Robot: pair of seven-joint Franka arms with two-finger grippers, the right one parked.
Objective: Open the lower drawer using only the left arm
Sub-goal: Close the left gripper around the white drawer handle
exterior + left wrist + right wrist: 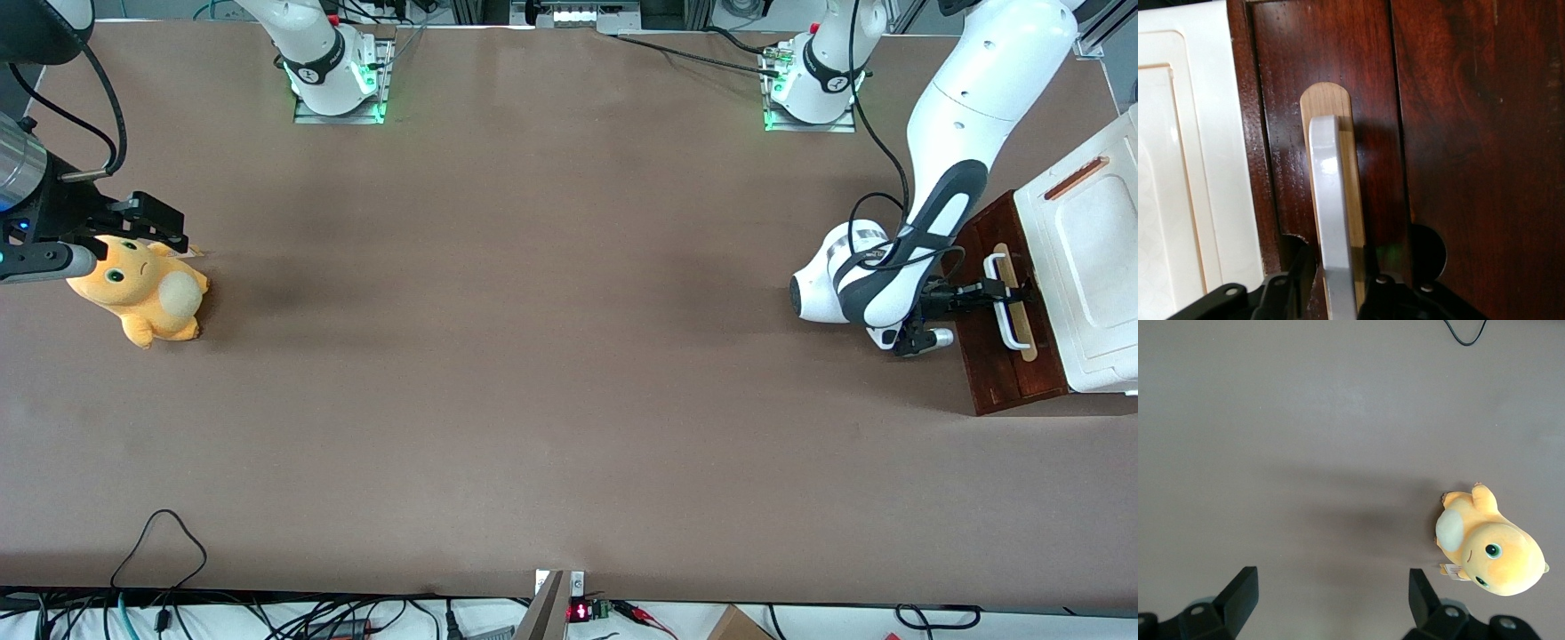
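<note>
The lower drawer's dark reddish-brown front (982, 233) (1285, 100) faces the parked arm's end of the table. Its white bar handle (1007, 335) (1328, 187) sits on a pale wood strip (1331, 100). The left arm (960, 98) reaches down in front of the drawer. Its black gripper (1009, 292) (1335, 257) is at the handle and open. One finger (1295, 267) is on each side of the bar. A sliver of the pale strip shows between the bar and the other finger (1371, 267).
The white cabinet top (1098, 267) (1178, 167) with a small orange slot (1076, 178) rises above the drawer front. An orange plush toy (147, 293) (1491, 550) lies toward the parked arm's end of the table. Cables run along the table edge nearest the front camera.
</note>
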